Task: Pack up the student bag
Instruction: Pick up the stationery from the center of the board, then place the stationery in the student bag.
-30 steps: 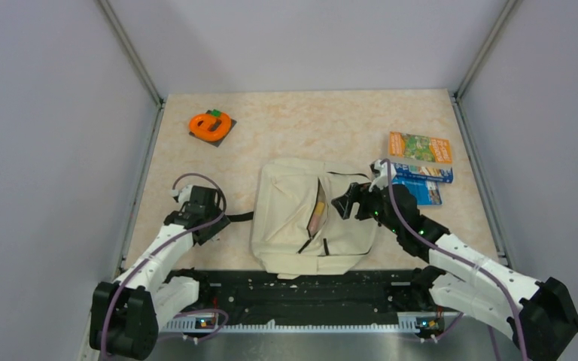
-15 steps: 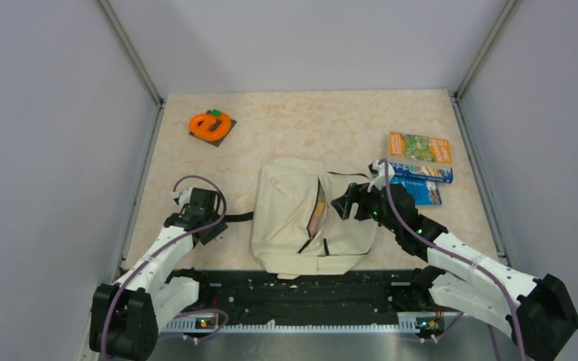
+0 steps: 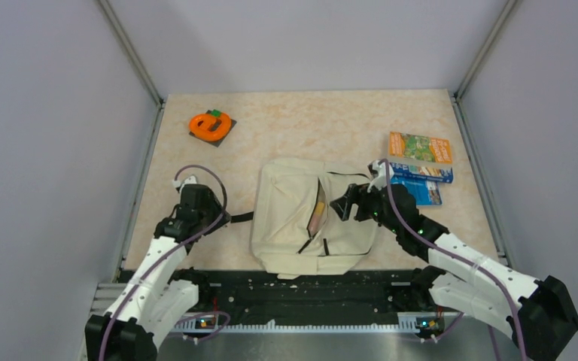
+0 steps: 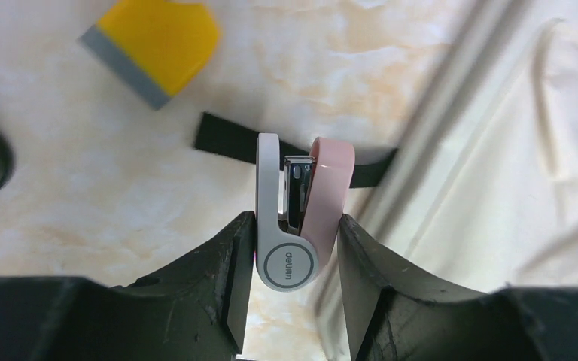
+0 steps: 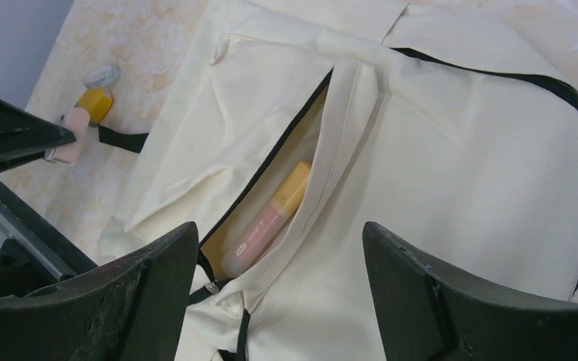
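Observation:
The cream student bag [image 3: 282, 203] lies flat mid-table, its front pocket unzipped, with a pink and yellow pen [image 5: 267, 222] inside. My left gripper [image 4: 293, 222] is shut on a pink and grey stapler [image 4: 301, 210], held above the table just left of the bag, over its black strap [image 4: 222, 139]. In the top view the left gripper [image 3: 196, 204] is apart from the bag's left edge. My right gripper [image 5: 278, 233] is open and empty, hovering over the bag's open pocket; in the top view it [image 3: 344, 203] is at the bag's right side.
A small yellow bottle with a grey cap [image 4: 154, 41] lies on the table left of the bag. An orange pumpkin-shaped thing on a dark pad [image 3: 211, 124] sits far left. Orange [image 3: 420, 147] and blue [image 3: 421, 180] booklets lie at the right, by the right arm.
My left arm has raised and shifted slightly forward toward the bag with the stapler in its grip. The right arm and the bag have not moved.

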Robot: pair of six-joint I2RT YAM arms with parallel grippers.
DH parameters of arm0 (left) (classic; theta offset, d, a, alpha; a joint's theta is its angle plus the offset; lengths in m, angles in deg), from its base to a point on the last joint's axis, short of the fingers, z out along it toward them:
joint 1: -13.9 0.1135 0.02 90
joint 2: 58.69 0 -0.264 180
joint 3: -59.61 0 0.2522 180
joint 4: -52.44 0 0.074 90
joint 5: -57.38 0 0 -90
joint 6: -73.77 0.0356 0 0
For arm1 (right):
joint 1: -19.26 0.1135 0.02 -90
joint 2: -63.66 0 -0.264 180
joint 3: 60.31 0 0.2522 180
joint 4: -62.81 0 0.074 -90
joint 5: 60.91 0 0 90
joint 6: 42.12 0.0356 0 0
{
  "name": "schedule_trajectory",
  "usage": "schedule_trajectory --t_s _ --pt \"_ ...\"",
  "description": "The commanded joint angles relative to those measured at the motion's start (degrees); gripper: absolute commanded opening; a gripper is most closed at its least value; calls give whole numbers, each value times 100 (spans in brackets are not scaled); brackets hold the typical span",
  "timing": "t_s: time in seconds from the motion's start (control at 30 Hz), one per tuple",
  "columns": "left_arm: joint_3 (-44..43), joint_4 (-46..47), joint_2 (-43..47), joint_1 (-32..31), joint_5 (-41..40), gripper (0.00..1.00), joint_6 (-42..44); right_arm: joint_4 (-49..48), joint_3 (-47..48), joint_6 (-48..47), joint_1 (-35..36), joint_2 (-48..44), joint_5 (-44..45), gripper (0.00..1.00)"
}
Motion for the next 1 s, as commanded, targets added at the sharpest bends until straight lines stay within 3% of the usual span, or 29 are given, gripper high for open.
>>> schedule_trajectory --t_s 0.0,0.2,0.47,0.7,0.97 --pt "-320 633 305 -13 1113 47 697 -191 280 32 -26 42 -443 79" --pt "-530 1264 510 -648 1742 45 1168 -630 307 231 -26 396 -1196 76" --pt "-813 2101 251 -2619 1407 45 1653 -1019 442 582 228 928 -1664 73" --pt "-857 2601 -117 -3172 1463 45 1802 -2255 97 1377 413 917 -2038 81" --pt "-1067 2606 -584 -3713 1441 44 1972 -2961 136 1846 419 1412 -2474 83"
